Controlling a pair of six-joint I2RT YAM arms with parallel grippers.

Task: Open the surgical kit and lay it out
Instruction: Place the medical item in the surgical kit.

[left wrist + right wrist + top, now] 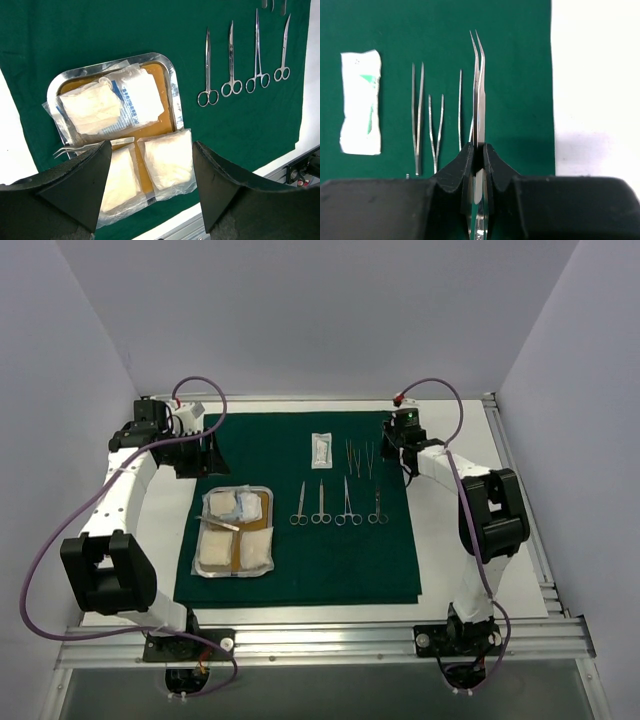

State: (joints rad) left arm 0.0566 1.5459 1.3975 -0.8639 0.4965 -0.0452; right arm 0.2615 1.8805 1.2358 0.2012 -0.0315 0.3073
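Here, the right claw (477, 152) is pressed together on the curved tweezers (479, 85), pinching them near the handle end with the tips pointing away. It holds them over the right part of the green cloth (510, 75), beside the straight tweezers (417, 115) that lie in a row. Whether the curved pair touches the cloth cannot be told. A small white packet (361, 102) lies to the left of that row, and the bare white desk (595, 75) begins just past the cloth's edge.

The left claw (151, 155) is spread wide and holds nothing, hanging above the steel tray (172, 95), which sits on the left part of the cloth. Nearer the arms than the tweezers, four scissors and clamps (231, 65) lie side by side, handles toward the arms.

The kit looks opened and largely laid out, with the cloth flat and the ring-handled tools in line. What seems left is the tray's load and setting down the curved pair. The gauze packets (167, 162) are piled on the tan liner (160, 80), and a stray pair of tweezers (95, 146) rests across the tray's left rim among them.
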